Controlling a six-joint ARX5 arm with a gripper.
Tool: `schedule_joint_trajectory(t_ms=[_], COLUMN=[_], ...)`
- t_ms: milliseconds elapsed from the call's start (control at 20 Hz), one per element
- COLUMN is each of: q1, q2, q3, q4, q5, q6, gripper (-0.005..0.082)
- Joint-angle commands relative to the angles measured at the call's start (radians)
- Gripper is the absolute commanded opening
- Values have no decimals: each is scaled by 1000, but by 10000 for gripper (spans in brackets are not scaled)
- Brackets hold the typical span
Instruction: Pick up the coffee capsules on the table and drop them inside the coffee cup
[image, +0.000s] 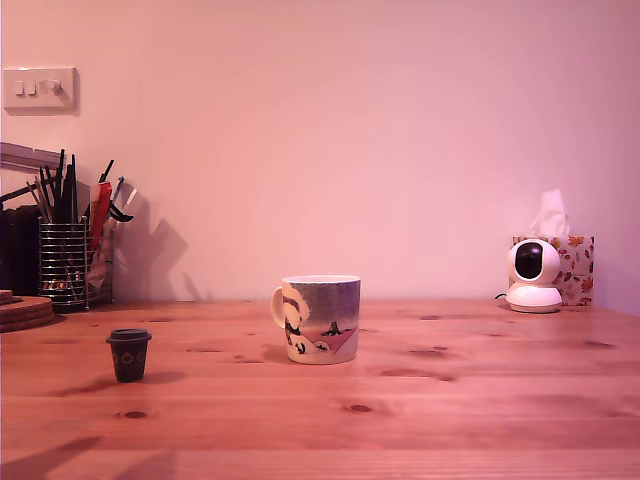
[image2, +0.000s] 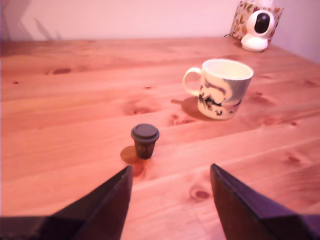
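1 capsule only was seen on the desk (image: 420, 420): the blackish coffee capsule (image: 129, 354), stood upright on its narrow end, flange uppermost, toward the exterior view's left and nearer the front edge than the cup. No bright blue capsule was visible in either view; whether it lay inside the cup could not be told, since the cup's interior was hidden apart from a strip of bare cream wall near the rim. The coffee cup (image: 318, 318) was stood upright about the middle of the desk, well apart from the capsule, its handle turned toward the exterior view's left. The claw (image2: 170, 200) was seen in the wrist view only, part open and holding nothing, with the capsule beyond its tips and not yet between them. The task was judged unfinished: at least this capsule remained to be gripped, carried and dropped into the cup.
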Motion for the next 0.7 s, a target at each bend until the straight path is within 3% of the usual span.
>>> schedule_joint_trajectory(t_ms=[0, 300, 650], q1=[-2, -2, -3], q2=[40, 208, 427], q3=[-32, -32, -32], q4=[37, 162, 314], q5=[-9, -47, -49], q6=[5, 10, 85], gripper=[450, 453, 468])
